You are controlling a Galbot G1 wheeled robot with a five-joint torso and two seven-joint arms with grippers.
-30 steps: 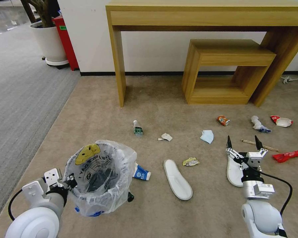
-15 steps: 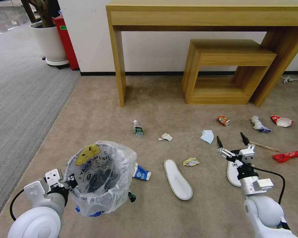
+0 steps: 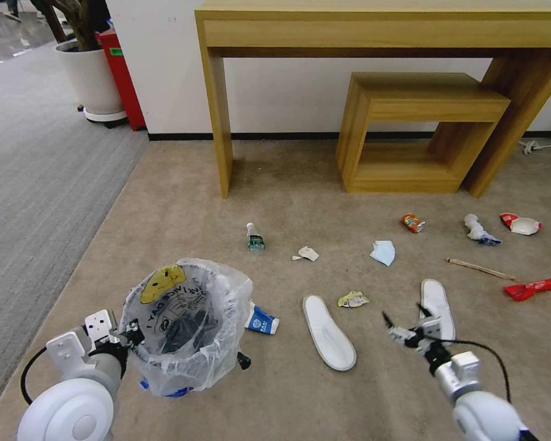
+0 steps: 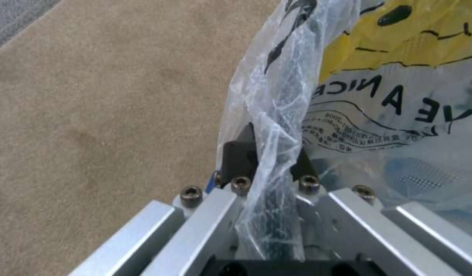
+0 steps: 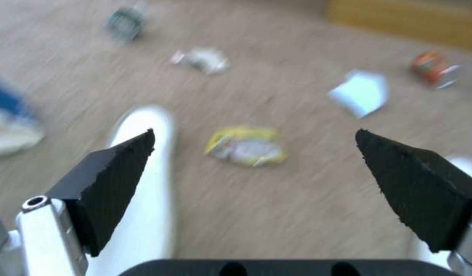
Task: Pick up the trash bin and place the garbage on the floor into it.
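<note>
From the head camera, the trash bin [image 3: 187, 331] sits at the near left on the carpet [image 3: 183, 202], its clear liner puffed over the rim. The left hand [image 3: 128, 338] is at the bin's left edge, clamped on rim and liner together. The garbage lies to its right: a blue-white carton [image 3: 262, 320] just beside the bin, a bottle [image 3: 254, 238] farther off, one white slipper [image 3: 329, 332] in the middle, a yellow wrapper [image 3: 352, 299] just beyond it, and a second slipper [image 3: 438, 306] to the right. The right hand [image 3: 405, 323] hovers low between the two slippers, fingers apart and empty. Farther right lie a wooden stick [image 3: 480, 269] and a red wrapper [image 3: 534, 288]; a blue mask [image 3: 383, 252] and a crushed can [image 3: 412, 223] lie farther away, short of the wooden desk [image 3: 379, 30].

From the left wrist, the fingers [image 4: 238, 155] pinch a fold of plastic and the dark rim between them.

From the right wrist, both black fingertips [image 5: 118, 168] stand wide apart, the yellow wrapper [image 5: 247, 145] framed between them and the middle slipper [image 5: 141, 184] under one tip.

My judgement: the bin is secured and the step in hand is choosing a first piece of litter. The next move calls for lowering squarely over one item, probably the wrapper or a slipper, and closing on it alone.
</note>
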